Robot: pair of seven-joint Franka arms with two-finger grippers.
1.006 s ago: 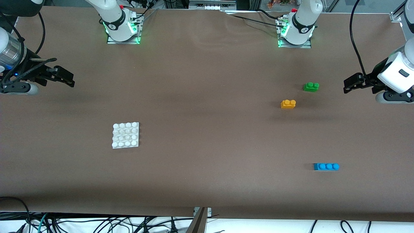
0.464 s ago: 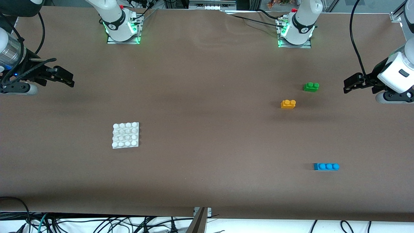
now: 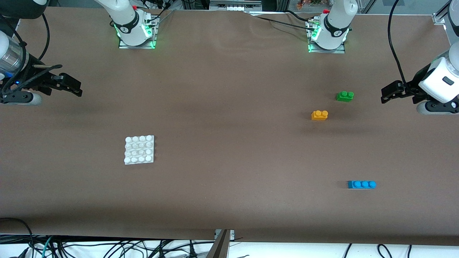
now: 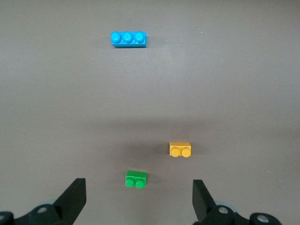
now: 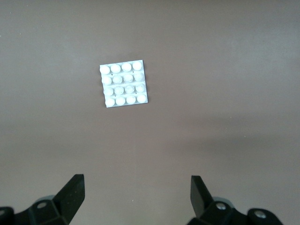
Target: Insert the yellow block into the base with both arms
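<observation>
Blue brick (image 3: 362, 184): we see it nearest the camera.
Base (image 3: 139, 149): bare, toward the right arm's end.
Yellow block (image 3: 319, 115): free on the table (image 3: 229, 107), green brick (image 3: 345, 96) just farther.
Left gripper (image 3: 386, 94): we hold it wide open, empty.
Right gripper (image 3: 76, 89): wide open, empty.

Both wrist views cut off the fingers (image 4: 70, 199) (image 5: 70, 194) at the picture's edge.

green brick (image 3: 345, 96); blue brick (image 3: 362, 184)
</observation>
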